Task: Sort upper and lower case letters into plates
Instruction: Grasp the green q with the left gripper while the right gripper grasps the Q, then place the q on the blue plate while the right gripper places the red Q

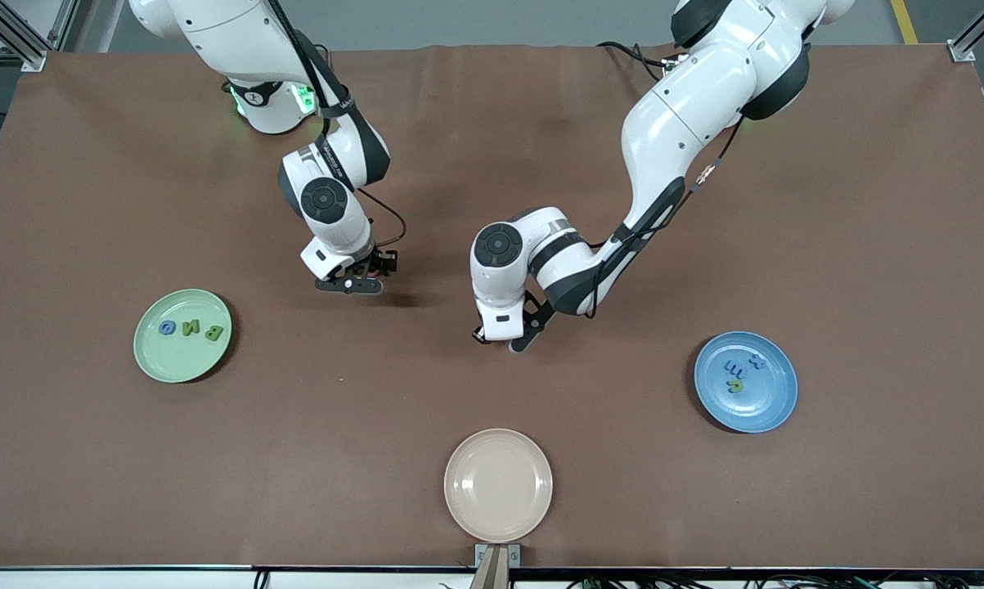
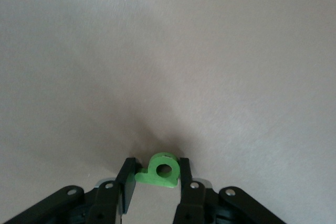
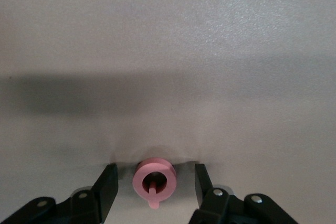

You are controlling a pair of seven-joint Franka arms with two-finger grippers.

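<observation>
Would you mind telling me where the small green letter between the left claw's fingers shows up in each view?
Front view: not visible; the left claw hides it, low over the table's middle.
Left wrist view: green letter at bottom centre, between the fingers.
Right wrist view: not in it.
Shared landmark: the brown table.

Green letter (image 2: pixel 160 170) – pink letter (image 3: pixel 154 182) – light green plate (image 1: pixel 152 353), blue plate (image 1: pixel 774 405), beige plate (image 1: pixel 498 484).

front: high, facing robots, whole table (image 1: pixel 492 393) | wrists: close, looking down at tabletop
</observation>
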